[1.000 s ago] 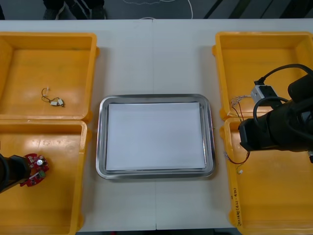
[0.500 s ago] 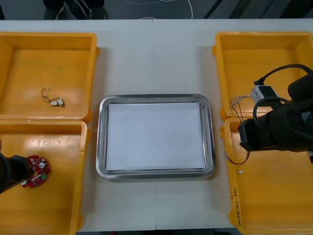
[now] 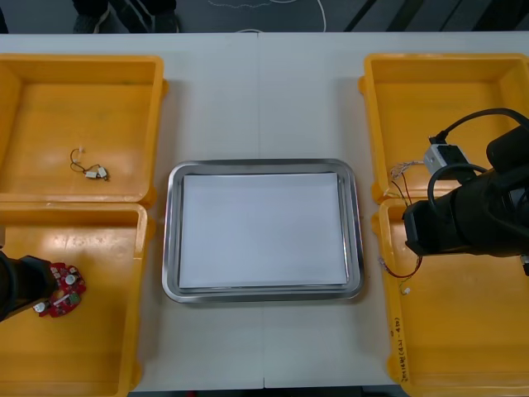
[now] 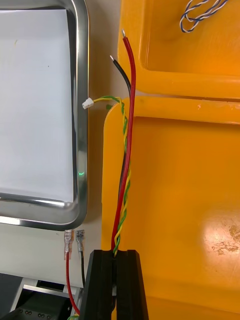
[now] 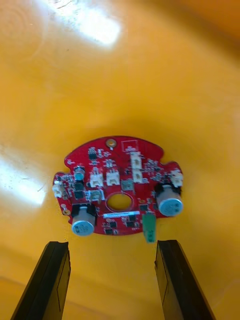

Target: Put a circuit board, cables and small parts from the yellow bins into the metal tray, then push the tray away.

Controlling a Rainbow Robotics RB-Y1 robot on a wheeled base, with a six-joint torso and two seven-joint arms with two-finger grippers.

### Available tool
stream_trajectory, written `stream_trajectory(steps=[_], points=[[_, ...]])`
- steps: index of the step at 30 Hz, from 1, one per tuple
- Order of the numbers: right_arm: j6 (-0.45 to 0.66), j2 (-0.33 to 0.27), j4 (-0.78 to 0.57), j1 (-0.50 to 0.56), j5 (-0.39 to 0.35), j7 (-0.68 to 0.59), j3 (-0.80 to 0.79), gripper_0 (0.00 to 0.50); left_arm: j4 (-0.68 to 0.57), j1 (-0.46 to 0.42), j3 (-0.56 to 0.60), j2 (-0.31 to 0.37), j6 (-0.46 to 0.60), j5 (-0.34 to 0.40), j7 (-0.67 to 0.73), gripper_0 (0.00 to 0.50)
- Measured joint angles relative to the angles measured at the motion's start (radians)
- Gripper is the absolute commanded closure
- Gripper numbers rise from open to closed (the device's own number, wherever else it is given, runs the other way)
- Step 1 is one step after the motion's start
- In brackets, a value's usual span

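A round red circuit board (image 5: 117,187) lies flat on the floor of the near left yellow bin (image 3: 99,347). My left gripper (image 5: 112,245) is open, its fingers apart just short of the board's edge and not touching it. From the front, the board (image 3: 63,291) sits right beside the left gripper (image 3: 41,291). My right gripper (image 4: 115,255) is shut on a bundle of cables (image 4: 125,165): one red, one black, and a twisted yellow and green pair. They trail over the rim between the two right bins. The metal tray (image 3: 169,248) is white inside.
A small metal part on a short cable (image 3: 89,170) lies in the far left bin. A twisted blue and white cable (image 4: 200,12) lies in the far right bin (image 3: 463,91). The right arm (image 3: 471,219) hangs over the near right bin (image 3: 463,347).
My left gripper has opened and let go of the circuit board, which now lies flat in the near left bin. The right arm has not moved.
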Motion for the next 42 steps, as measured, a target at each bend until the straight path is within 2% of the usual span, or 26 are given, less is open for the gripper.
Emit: stream_trajectory(steps=[4, 8, 15, 24, 30, 42], points=[[0.000, 0.000, 0.000, 0.000, 0.000, 0.000, 0.000, 0.500, -0.014, -0.015, -0.034, 0.000, 0.014, -0.008, 0.003, 0.000], [0.000, 0.000, 0.000, 0.000, 0.000, 0.000, 0.000, 0.500, -0.014, -0.029, -0.097, 0.000, 0.015, -0.058, 0.017, 0.000], [0.000, 0.000, 0.000, 0.000, -0.001, 0.000, 0.000, 0.500, -0.013, -0.034, -0.178, -0.003, 0.015, -0.111, 0.131, 0.000], [0.000, 0.000, 0.000, 0.000, -0.001, 0.000, 0.000, 0.500, 0.013, -0.034, -0.181, -0.063, 0.004, -0.137, 0.151, 0.000], [0.000, 0.000, 0.000, 0.000, -0.001, 0.000, 0.000, 0.500, 0.030, -0.034, -0.181, -0.064, -0.054, -0.145, 0.151, 0.000], [0.000, 0.000, 0.000, 0.000, -0.003, 0.000, 0.000, 0.500, 0.048, -0.028, -0.176, -0.064, -0.103, -0.145, 0.151, 0.000]])
